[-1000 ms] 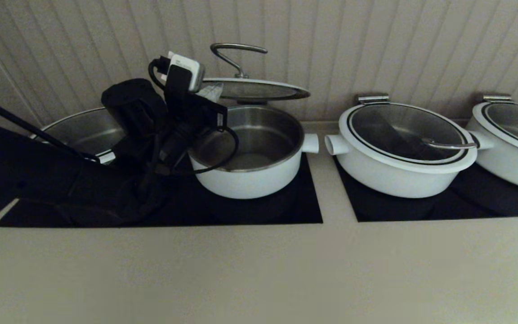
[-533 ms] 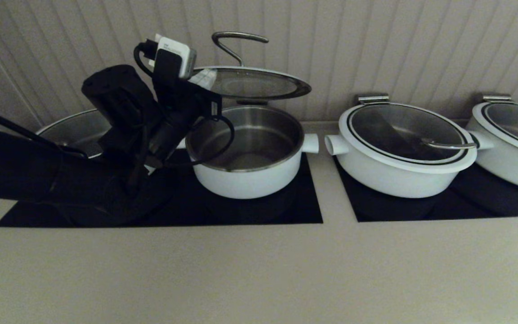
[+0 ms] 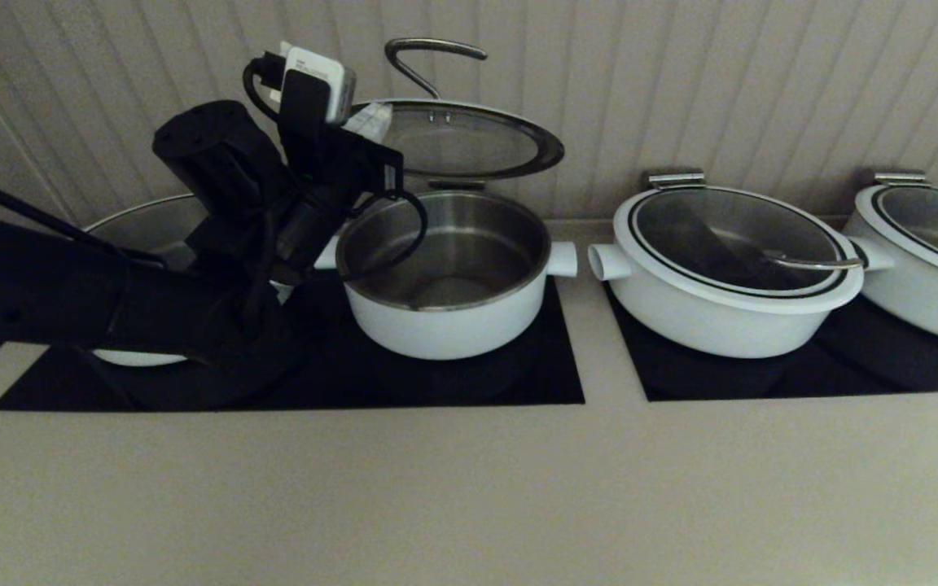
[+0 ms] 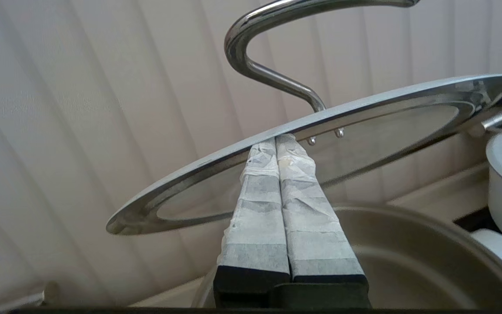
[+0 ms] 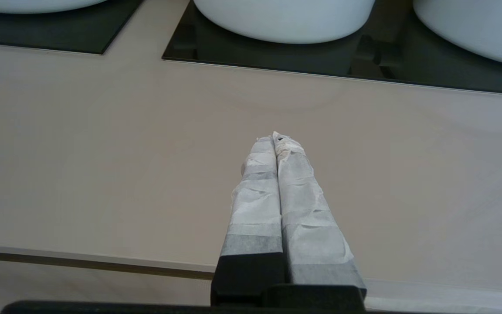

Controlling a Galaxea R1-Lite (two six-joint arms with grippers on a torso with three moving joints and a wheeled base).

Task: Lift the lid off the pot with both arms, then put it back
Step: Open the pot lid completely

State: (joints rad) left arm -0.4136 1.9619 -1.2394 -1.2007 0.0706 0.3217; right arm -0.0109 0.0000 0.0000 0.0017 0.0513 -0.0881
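Note:
The pot (image 3: 444, 317) stands open on the left black cooktop, its steel inside showing. The lid (image 3: 457, 142) hangs tilted above the pot's back edge, its steel bar handle (image 3: 428, 53) on top. My left gripper (image 3: 375, 122) is shut, and its taped fingertips press up against the lid's underside at the rim. In the left wrist view the shut left gripper (image 4: 276, 141) touches the lid (image 4: 386, 126) from below, with the pot (image 4: 408, 253) underneath. My right gripper (image 5: 276, 138) is shut and empty over the beige counter, out of the head view.
A wider lidded pot (image 3: 729, 268) sits to the right and another (image 3: 933, 244) at the far right. A lidded pot (image 3: 151, 232) is at the far left behind my left arm. A ribbed wall stands close behind. The beige counter (image 3: 469, 488) runs along the front.
My left arm has risen, and the lid has gone up with it and tilted, so more of its underside shows. The pot has not moved.

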